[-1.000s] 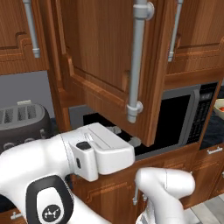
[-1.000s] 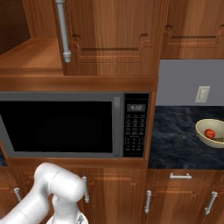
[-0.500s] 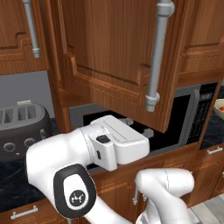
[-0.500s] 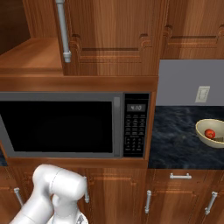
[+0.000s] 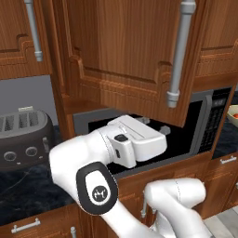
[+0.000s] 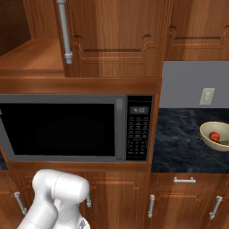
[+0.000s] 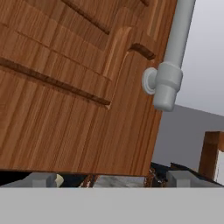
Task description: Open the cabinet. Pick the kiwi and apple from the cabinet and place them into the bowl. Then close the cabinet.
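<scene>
1. From the left base view I see the wide reddish-brown wooden wall cabinet (image 5: 125,60) with its raised-panel door swung out toward me, the long silver bar handle (image 5: 180,51) running down its free edge.
2. My white arm reaches forward under that door, its hand in front of the black-fronted microwave (image 5: 204,121) built in below the cabinet.
3. The pincer (image 7: 111,179) stands wide open, gripping nothing; in the hand view its two grey fingertips (image 7: 41,179) sit far apart at the bottom, just below the lower edge of the open door.
4. In that same view the lower end of the silver handle (image 7: 168,87) hangs up and to the right of the pincer, not touching it.
5. From the right base view I see the round cream bowl (image 6: 214,136) on the dark speckled tabletop (image 6: 176,143), well to the right of the microwave (image 6: 76,129).
6. The small glossy red apple (image 6: 215,136) lies inside the bowl.
7. I cannot make out the kiwi; something small beside the apple at the picture's edge is too cut off to name.
8. A grey toaster (image 5: 21,135) sits on the tabletop to the left of the microwave in the left base view.
</scene>
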Robot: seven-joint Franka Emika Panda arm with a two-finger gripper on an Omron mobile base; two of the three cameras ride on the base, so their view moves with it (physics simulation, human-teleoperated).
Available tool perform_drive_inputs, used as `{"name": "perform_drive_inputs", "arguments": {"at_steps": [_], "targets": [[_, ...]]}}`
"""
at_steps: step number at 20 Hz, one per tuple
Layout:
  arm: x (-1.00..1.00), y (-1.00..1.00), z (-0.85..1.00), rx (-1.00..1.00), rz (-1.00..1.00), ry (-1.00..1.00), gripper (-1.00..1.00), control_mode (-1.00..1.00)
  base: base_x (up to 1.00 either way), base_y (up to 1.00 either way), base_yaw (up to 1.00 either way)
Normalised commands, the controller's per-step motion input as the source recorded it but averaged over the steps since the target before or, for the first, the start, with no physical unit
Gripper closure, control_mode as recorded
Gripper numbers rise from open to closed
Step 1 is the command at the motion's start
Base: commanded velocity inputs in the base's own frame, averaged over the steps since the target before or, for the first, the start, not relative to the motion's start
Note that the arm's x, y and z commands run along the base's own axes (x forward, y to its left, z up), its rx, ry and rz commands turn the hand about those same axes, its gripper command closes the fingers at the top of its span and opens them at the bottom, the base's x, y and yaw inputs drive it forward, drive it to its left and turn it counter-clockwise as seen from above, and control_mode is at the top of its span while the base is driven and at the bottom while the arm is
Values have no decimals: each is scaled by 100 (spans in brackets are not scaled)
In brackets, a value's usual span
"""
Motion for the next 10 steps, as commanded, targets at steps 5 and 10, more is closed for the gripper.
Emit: {"name": "perform_drive_inputs", "arguments": {"at_steps": [5, 10], "targets": [[46, -6, 63, -8, 0, 2, -100, -100, 0, 0, 0], [52, -11, 62, -8, 0, 13, -100, -100, 0, 0, 0]]}}
